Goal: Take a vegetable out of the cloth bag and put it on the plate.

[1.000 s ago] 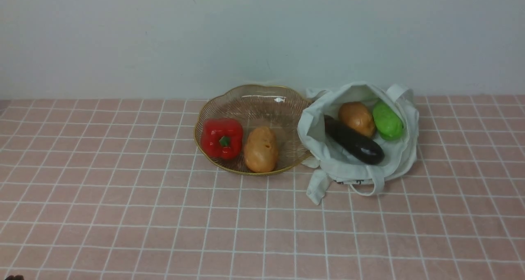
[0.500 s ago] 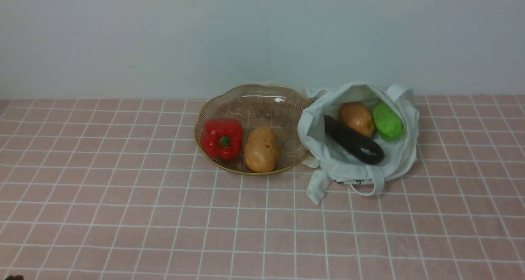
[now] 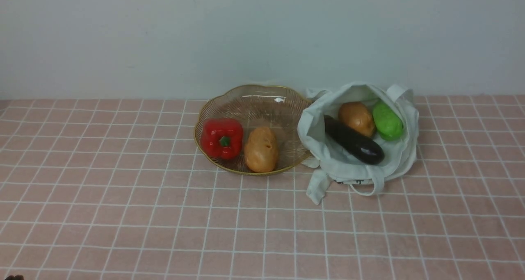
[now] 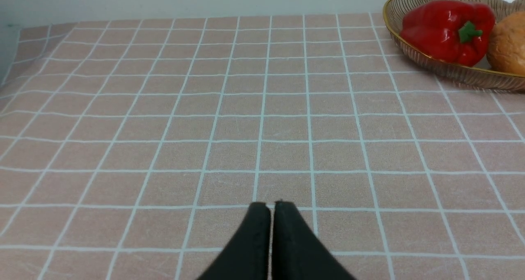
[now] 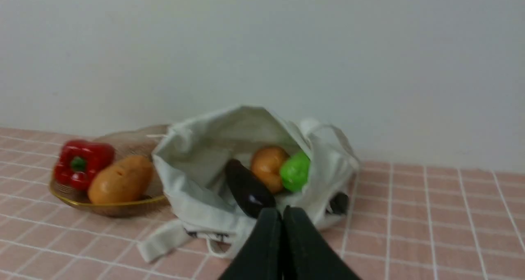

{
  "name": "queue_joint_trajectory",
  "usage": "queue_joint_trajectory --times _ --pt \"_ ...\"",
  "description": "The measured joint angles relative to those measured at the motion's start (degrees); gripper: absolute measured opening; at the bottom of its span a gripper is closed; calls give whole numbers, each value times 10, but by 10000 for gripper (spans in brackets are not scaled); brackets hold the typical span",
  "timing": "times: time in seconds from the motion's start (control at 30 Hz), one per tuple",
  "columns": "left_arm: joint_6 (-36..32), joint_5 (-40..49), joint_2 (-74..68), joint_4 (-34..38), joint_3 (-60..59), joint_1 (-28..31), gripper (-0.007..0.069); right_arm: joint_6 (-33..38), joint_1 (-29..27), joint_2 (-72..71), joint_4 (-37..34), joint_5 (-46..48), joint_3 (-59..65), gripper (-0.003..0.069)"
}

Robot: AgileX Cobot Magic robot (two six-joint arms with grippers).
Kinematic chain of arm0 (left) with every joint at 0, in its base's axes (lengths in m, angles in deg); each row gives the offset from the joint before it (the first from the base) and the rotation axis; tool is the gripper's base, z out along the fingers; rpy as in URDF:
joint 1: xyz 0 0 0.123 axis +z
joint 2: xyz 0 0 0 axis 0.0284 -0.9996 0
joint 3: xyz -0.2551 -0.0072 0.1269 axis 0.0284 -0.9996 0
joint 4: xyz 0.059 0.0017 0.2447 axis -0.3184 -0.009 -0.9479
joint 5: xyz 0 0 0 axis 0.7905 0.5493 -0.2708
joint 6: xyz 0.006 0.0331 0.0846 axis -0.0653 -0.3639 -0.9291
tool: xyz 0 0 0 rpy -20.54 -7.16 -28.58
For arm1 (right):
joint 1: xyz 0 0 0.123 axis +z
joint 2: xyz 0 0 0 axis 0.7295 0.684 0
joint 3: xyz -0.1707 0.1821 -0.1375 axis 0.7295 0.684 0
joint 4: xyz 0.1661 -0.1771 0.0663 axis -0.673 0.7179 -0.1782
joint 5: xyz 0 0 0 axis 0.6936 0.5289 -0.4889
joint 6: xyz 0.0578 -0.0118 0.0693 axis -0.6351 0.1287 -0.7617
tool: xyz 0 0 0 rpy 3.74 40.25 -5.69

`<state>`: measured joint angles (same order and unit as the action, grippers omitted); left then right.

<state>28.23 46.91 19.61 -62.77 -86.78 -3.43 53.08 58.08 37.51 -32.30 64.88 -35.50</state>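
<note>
The vegetable (image 3: 261, 149) lies on the plate (image 3: 254, 92), its long axis running near-to-far, beside the cloth bag (image 3: 393, 161). The right end effector (image 5: 282, 209), pressed closed and empty, sits farther from the plate. The left end effector (image 4: 270, 204), likewise closed and empty, hangs over bare surface (image 4: 164, 108).

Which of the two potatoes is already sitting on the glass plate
The larger tan-brown potato, lying on the plate beside the red pepper. The smaller, more orange potato is in the cloth bag.

potato (image 3: 261, 149) on plate (image 3: 254, 95), bag (image 3: 393, 161) right
</note>
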Motion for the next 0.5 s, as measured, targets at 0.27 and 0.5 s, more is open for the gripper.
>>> queue_joint_trajectory --times 0.27,0.5 --pt "0 0 0 0 0 0 -4 -18 -89 -15 9 28 58 -15" --pt "0 0 0 0 0 0 -4 -18 -97 -15 11 43 57 -15"
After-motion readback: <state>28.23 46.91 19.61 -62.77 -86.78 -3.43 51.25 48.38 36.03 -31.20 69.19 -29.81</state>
